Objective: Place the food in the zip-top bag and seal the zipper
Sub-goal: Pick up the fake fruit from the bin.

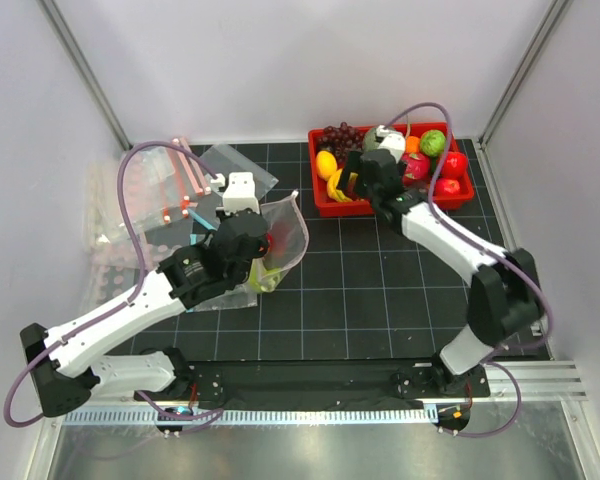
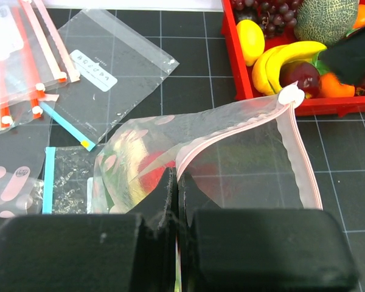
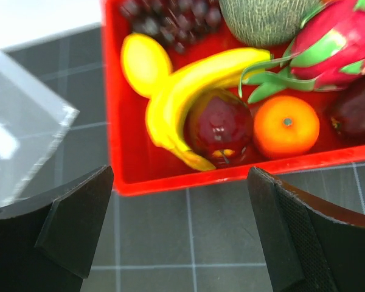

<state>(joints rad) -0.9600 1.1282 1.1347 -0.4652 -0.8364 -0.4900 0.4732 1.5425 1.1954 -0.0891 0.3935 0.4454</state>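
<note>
Far left there's a messy pile of spare clear plastic bags with pink and red strips (image 1: 145, 195) lying on the black gridded mat (image 1: 380, 290). Just right of that, the left gripper (image 2: 175, 196) is pinched tight on the edge of the clear, soft zip-top bag (image 1: 285, 235), jaws pressed together with the plastic caught between them. The bag is propped up off the mat with its mouth gaping toward the red tray, and the thin pale pink zipper strip (image 2: 306, 158) curves along that open edge, so it's not sealed. Through the plastic I can make out a red piece of toy food (image 2: 149, 173) and a yellow-green piece (image 1: 261, 275) beside it, both blurry, so I can't tell exactly what they are. Moving right, the red plastic rectangular tray (image 3: 170, 179) sits at the far side of the mat, close to the bag. The right gripper (image 3: 179, 207) hangs over the tray's near wall, jaws spread wide with nothing between them. Below it in the tray: a yellow lemon (image 3: 145, 61) touching a curved yellow banana (image 3: 194, 79), a dark red apple (image 3: 219, 125) tucked against the banana, a round orange (image 3: 286, 126) just right of the apple, purple grapes (image 3: 170, 15) at the back, and a pink dragon fruit (image 3: 334, 42).
</note>
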